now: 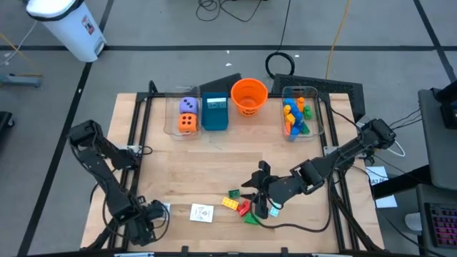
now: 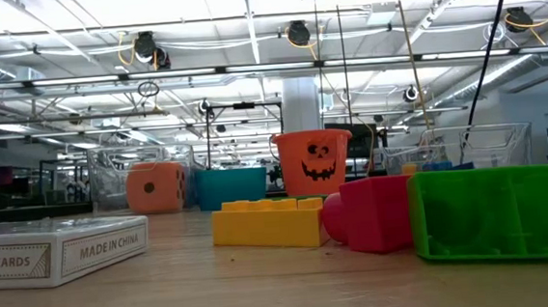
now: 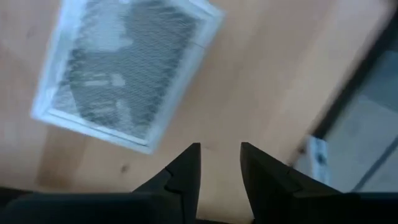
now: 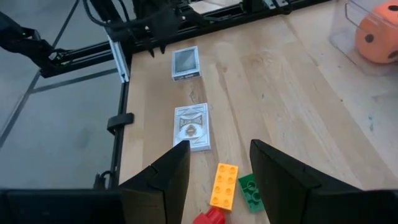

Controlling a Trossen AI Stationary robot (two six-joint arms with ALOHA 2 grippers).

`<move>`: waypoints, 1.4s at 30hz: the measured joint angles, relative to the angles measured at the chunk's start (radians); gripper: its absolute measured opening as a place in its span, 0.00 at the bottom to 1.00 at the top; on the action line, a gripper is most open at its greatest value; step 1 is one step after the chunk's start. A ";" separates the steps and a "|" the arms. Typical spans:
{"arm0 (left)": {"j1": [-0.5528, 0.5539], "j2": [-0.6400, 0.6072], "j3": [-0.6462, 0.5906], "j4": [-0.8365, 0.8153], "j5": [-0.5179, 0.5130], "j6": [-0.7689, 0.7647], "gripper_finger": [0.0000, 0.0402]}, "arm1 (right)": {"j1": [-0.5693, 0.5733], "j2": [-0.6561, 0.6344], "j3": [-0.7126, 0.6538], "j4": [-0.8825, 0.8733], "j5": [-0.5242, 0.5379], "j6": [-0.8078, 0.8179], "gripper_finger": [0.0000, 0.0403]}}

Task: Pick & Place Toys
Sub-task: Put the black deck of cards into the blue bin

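1. The left gripper (image 1: 148, 220) sits low at the table's (image 1: 214, 153) near-left corner. Its fingers (image 3: 186, 171) stand at a narrow gap with nothing between them. A white card box (image 3: 124, 68) lies flat just ahead of the fingertips, apart from them.
2. If this arm is to take that box, I judge the gap too slim for it. The jaws should widen first, then come down square across the box's short sides so it does not skid on the wood.
3. A second card box (image 1: 202, 213) lies between the two grippers, nearer the right one's toys and touching none of them.
4. Ahead of and below the right gripper (image 4: 217, 149) lies the brick cluster. A yellow brick (image 4: 224, 185) is almost under the fingertips, a green brick (image 4: 252, 190) touches its side, and a red brick (image 4: 208, 216) is closest in.
5. The right gripper hovers above them, its jaws moderately wide and empty.
6. The bricks are crowded, so a good pick means choosing one, probably the yellow. The fingers should line up across its narrow width and drop straight down, so a finger does not land on the green neighbour and scatter the group.
7. Far beyond both grippers, clear bins hold an orange die (image 1: 187, 123), a purple die (image 1: 188, 106) and sorted bricks (image 1: 295, 118).
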 joint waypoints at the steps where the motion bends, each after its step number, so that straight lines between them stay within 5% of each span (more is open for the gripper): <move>1: 0.000 0.000 -0.012 0.011 0.000 -0.008 0.31 | -0.003 0.000 0.000 0.000 0.000 0.000 0.40; 19: 0.145 -0.001 -0.150 0.054 0.059 -0.002 0.28 | -0.043 0.000 0.000 -0.008 0.000 -0.037 0.40; 35: 0.521 0.002 -0.155 0.172 -0.220 0.237 0.28 | -0.049 0.001 0.000 -0.007 0.002 -0.042 0.40; 42: 0.678 0.002 -0.155 0.360 -0.237 0.298 0.28 | -0.049 0.001 0.000 -0.007 0.002 -0.042 0.40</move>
